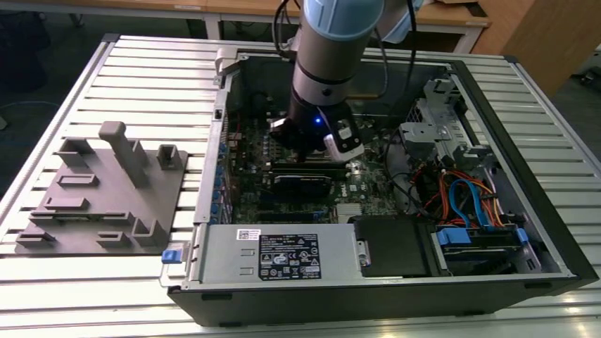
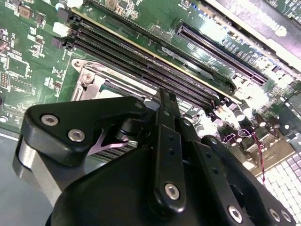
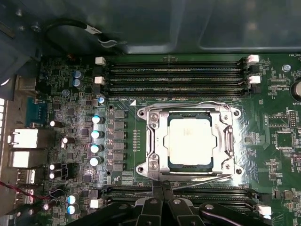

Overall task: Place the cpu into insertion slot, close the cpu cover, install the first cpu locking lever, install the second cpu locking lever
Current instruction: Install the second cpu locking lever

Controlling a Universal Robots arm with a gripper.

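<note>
While my gripper (image 3: 162,200) hangs low inside the computer case (image 1: 526,232) just beside the insertion slot (image 3: 153,167), it is clenched, and I see nothing held in it. The cpu (image 3: 189,140) is seated in the slot with the cpu cover (image 3: 226,141) lying flat around it, and one wire lever appears down with the other still up, so I judge the job close to finished. The first wrist view gives the socket whole, whereas the second wrist view has my own linkage across most of it.
</note>
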